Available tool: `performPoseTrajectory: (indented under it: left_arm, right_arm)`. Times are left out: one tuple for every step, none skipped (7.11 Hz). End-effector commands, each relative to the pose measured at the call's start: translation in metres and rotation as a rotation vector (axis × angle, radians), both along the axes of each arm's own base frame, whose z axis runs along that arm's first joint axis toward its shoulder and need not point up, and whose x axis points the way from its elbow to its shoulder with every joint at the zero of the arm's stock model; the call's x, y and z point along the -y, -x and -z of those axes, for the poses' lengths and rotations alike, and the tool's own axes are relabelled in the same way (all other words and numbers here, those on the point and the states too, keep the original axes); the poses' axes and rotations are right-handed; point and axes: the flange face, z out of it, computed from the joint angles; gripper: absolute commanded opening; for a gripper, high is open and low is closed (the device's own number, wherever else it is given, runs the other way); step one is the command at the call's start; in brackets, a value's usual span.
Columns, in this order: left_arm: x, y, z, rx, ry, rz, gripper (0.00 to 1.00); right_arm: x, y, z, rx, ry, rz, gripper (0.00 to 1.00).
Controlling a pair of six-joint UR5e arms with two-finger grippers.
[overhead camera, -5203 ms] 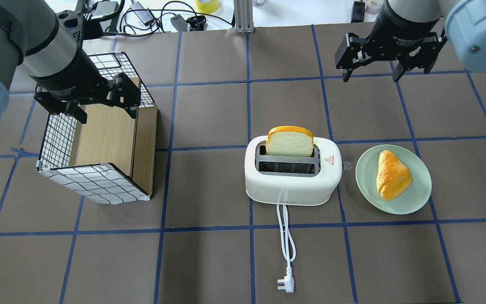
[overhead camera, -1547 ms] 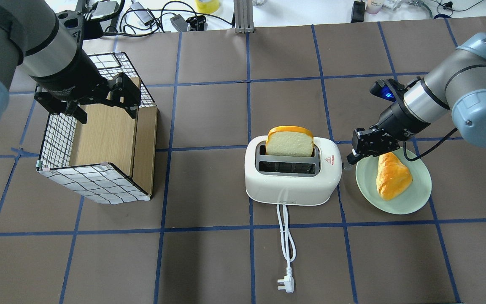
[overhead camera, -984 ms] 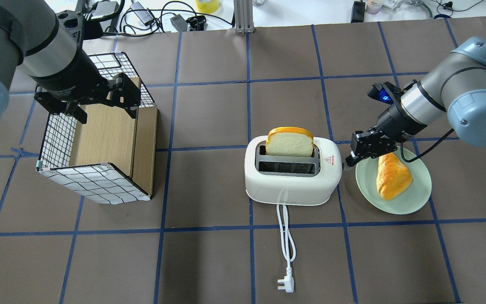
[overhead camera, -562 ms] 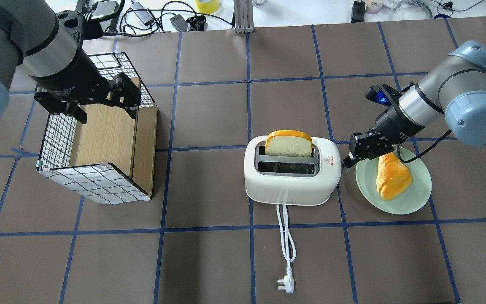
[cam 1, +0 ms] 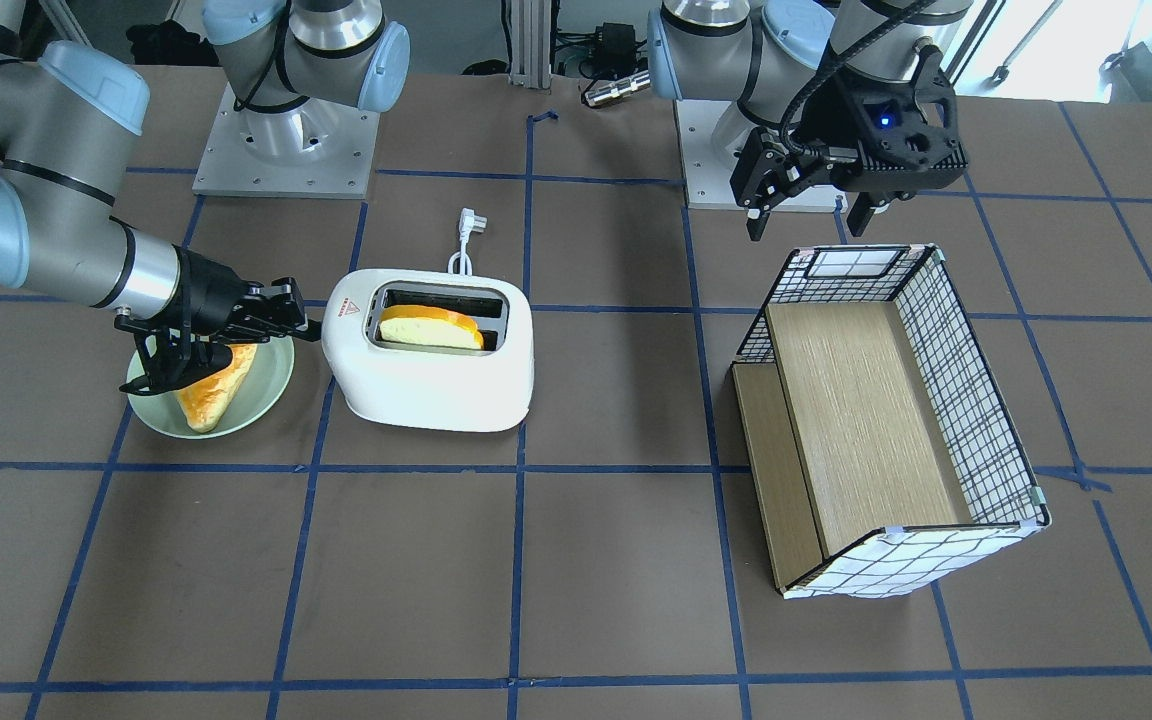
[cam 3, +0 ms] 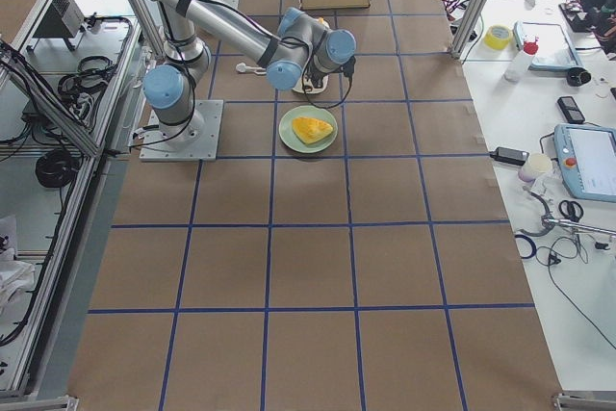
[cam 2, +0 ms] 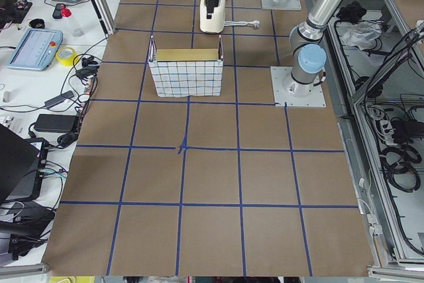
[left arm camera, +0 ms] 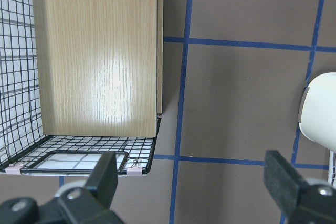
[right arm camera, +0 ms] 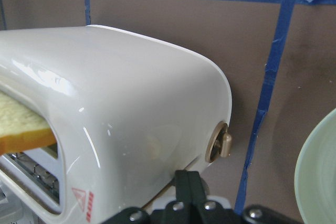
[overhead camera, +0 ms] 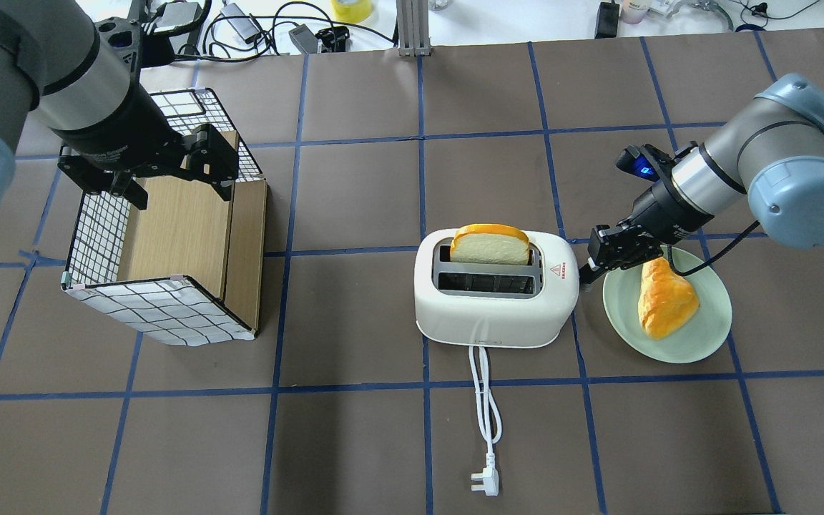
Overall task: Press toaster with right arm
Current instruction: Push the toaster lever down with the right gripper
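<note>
The white toaster (overhead camera: 494, 311) stands at mid table, red triangle on top, with a bread slice (overhead camera: 491, 244) sitting low in its far slot. My right gripper (overhead camera: 587, 268) is shut, fingertips together against the toaster's right end, low beside it. In the front view the right gripper (cam 1: 298, 322) touches the toaster (cam 1: 426, 390) from the view's left. The right wrist view shows the toaster's end (right arm camera: 131, 103) with a brass knob (right arm camera: 220, 142) just above the closed fingertips (right arm camera: 187, 182). My left gripper (overhead camera: 179, 189) is open and empty above the box.
A green plate (overhead camera: 698, 343) with a yellow pastry (overhead camera: 662, 297) lies right beside the toaster, under my right wrist. The wire-and-wood box (overhead camera: 169, 243) stands at the left. The white cord and plug (overhead camera: 485, 483) trail toward the front edge.
My right arm came down from the back of the table to the toaster's right end, shut, and kept lowering. The bread slice has sunk deeper into the slot. The left arm has not moved.
</note>
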Motion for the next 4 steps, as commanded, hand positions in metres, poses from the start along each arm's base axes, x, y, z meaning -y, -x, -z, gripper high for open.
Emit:
performPoseTrajectory:
  left_arm:
    - [0.000,0.000,0.000,0.000,0.000,0.000,1.00]
    - [0.000,0.000,0.000,0.000,0.000,0.000,1.00]
    - [0.000,0.000,0.000,0.000,0.000,0.000,1.00]
    - [0.000,0.000,0.000,0.000,0.000,0.000,1.00]
  right_arm:
    - [0.003,0.002,0.008,0.007,0.009,-0.020,0.00]
    - [0.004,0.004,0.011,0.007,0.005,-0.016,0.00]
    - [0.005,0.007,0.012,0.007,0.006,-0.013,0.00]
    - [0.004,0.006,0.018,0.007,0.009,-0.015,0.00]
